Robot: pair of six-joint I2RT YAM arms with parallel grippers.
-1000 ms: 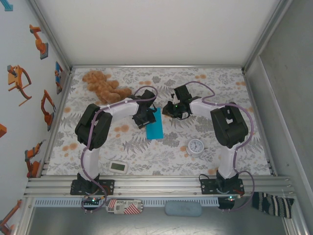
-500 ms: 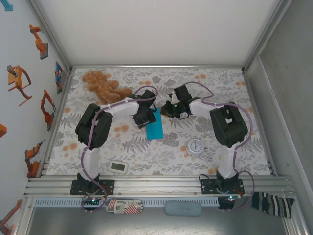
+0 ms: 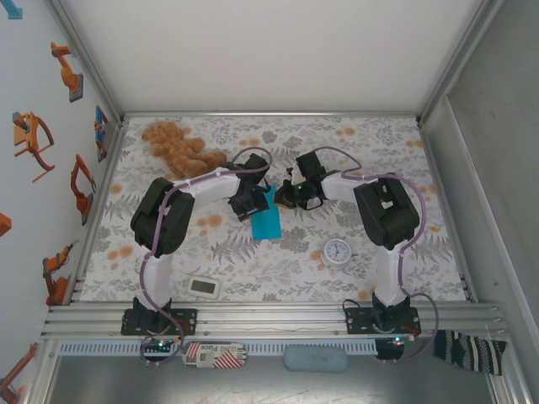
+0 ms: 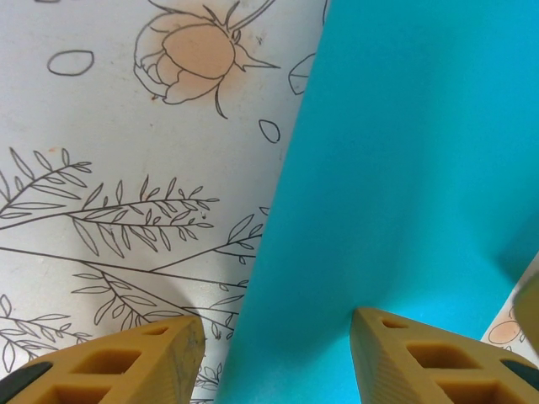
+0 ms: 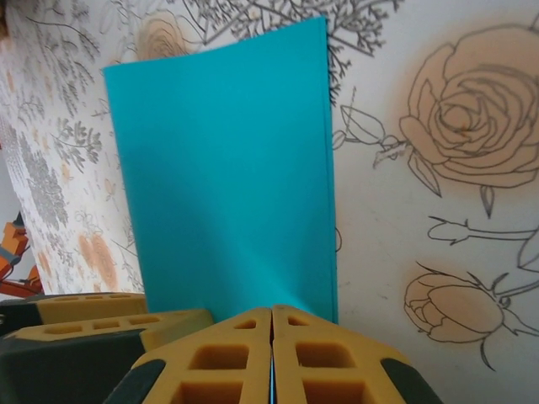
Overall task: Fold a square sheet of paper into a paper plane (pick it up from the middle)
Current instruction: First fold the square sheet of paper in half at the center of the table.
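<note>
The turquoise square sheet of paper lies on the flowered table folded double into a narrow rectangle, not a dart. My right gripper is at its far right edge. In the right wrist view that gripper is shut, with a thin blue line of the paper pinched between its pads. My left gripper stands open over the paper's left edge, one finger above the cloth and the other above the sheet. From above, the left gripper is about midway along the paper's left edge.
A brown teddy bear lies at the back left. A small round white clock sits front right of the paper, and a white rectangular gadget lies near the front edge. Metal walls frame the table.
My right gripper has moved left onto the paper's edge and closed on it. The left arm and the paper have barely moved.
</note>
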